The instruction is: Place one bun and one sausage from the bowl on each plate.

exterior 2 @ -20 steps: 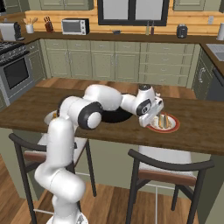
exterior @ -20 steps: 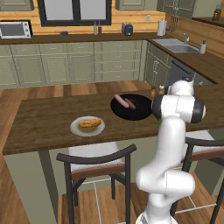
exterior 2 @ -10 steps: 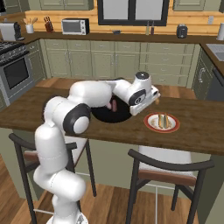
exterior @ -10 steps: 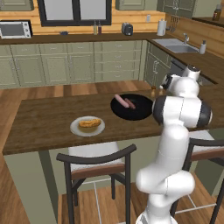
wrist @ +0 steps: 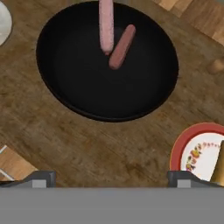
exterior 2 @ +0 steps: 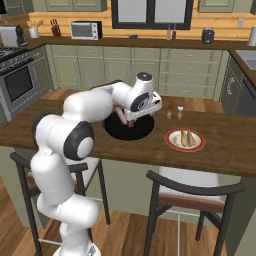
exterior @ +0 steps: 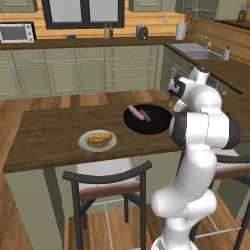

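The hand (wrist: 112, 179) hung released, empty, above the round matte-black bowl (wrist: 78, 87); two smooth sausages (wrist: 121, 47) (one pinker, one browner) lay touching inside; a bun (exterior: 99, 137) sat on the pale plate (exterior: 84, 144); the red-rimmed plate (exterior 2: 172, 141) rested nearby on the wood-grain worktop (wrist: 87, 144).

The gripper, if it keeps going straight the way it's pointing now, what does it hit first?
Most likely the worktop. The open gripper looks down at it from above, and bare wood lies ahead, just short of the black bowl. Depth is unclear, so it could land at the near rim.
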Available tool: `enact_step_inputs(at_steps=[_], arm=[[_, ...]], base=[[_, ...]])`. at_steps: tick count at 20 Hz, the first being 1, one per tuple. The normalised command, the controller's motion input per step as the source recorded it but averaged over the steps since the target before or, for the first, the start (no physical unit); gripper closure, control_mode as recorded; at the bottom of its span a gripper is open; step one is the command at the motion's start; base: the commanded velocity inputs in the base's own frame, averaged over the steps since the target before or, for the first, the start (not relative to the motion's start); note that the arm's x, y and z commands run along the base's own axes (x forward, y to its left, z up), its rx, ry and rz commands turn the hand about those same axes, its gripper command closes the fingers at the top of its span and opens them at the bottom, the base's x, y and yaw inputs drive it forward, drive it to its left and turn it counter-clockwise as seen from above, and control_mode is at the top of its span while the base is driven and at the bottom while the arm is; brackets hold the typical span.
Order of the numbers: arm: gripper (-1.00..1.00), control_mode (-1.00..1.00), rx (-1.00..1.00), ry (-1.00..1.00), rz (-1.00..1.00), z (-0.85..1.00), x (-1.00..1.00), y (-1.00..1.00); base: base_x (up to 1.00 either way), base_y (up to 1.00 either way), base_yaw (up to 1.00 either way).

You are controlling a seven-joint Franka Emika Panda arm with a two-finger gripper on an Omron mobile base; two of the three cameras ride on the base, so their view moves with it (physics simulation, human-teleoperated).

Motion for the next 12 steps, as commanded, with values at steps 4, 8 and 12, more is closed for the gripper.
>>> enact_step_inputs(at_steps=[4, 8, 12], arm=[[-1.0, -1.0, 0.25, 0.0, -0.17, -0.23, 0.0, 1.0], [-1.0, -1.0, 0.12, 0.0, -0.18, -0.21, 0.04, 1.0], [-1.0, -1.0, 0.0, 0.04, -0.09, 0.41, 0.0, 0.65]], base=[[0.0, 0.0, 0.0], [0.0, 0.0, 0.0], [0.0, 0.0, 0.0]])
